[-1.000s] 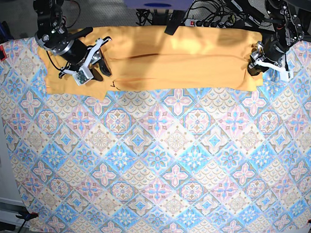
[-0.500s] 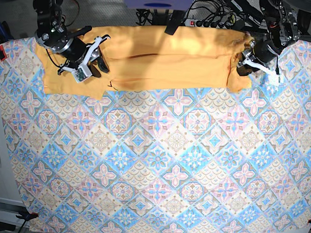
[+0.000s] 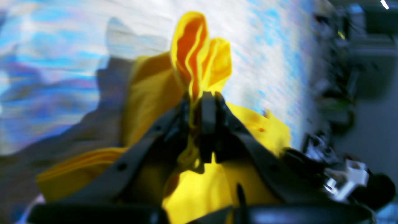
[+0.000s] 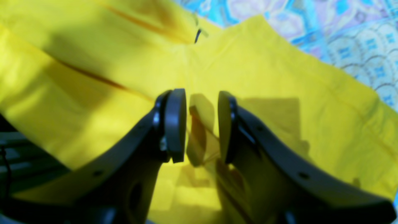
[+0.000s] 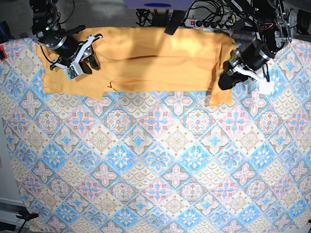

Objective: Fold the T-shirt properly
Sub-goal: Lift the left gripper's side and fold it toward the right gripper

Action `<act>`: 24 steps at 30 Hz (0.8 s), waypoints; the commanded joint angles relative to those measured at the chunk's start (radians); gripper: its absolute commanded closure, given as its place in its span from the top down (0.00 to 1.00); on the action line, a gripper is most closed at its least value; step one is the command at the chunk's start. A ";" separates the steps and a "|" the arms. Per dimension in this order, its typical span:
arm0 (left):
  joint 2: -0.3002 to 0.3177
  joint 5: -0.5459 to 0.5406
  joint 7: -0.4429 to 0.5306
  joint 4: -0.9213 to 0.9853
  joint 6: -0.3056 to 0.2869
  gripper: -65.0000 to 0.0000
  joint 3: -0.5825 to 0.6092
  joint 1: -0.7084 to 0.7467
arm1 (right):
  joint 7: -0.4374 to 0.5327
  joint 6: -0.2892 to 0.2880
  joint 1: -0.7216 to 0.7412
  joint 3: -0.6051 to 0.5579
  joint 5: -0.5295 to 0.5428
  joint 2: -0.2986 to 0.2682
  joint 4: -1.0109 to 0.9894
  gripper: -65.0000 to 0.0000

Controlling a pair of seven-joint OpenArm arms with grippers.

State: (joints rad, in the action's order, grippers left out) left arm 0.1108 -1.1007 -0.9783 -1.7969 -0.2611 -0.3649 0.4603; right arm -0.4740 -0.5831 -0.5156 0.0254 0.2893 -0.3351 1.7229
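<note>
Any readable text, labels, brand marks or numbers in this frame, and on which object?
None can be read.
T-shirt: plain, no print; the small dark mark near its lower edge is too small to read.
Patterned cloth: tile motifs only, no lettering.
Left pincer and right pincer: no markings visible.
Power strip at the back: too small to read.

Yellow-orange T-shirt (image 5: 157,58) (blue-pink tiled cloth (image 5: 159,168))
</note>
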 commanded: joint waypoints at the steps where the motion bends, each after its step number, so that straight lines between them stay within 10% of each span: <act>1: 0.005 -0.019 0.015 -0.031 -0.010 0.00 0.013 -0.004 | 0.021 -0.005 -0.002 0.005 0.011 -0.011 0.015 0.27; 24: -0.036 -0.020 -0.067 0.055 -0.010 0.00 0.248 -0.096 | 0.027 -0.005 -0.001 0.005 0.011 -0.011 0.024 0.27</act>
State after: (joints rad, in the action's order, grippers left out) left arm 0.0677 -1.0920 -1.0782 -1.7210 -0.2592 -0.1150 0.3767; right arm -0.4713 -0.5823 -0.5179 0.0246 0.2882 -0.3367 1.7252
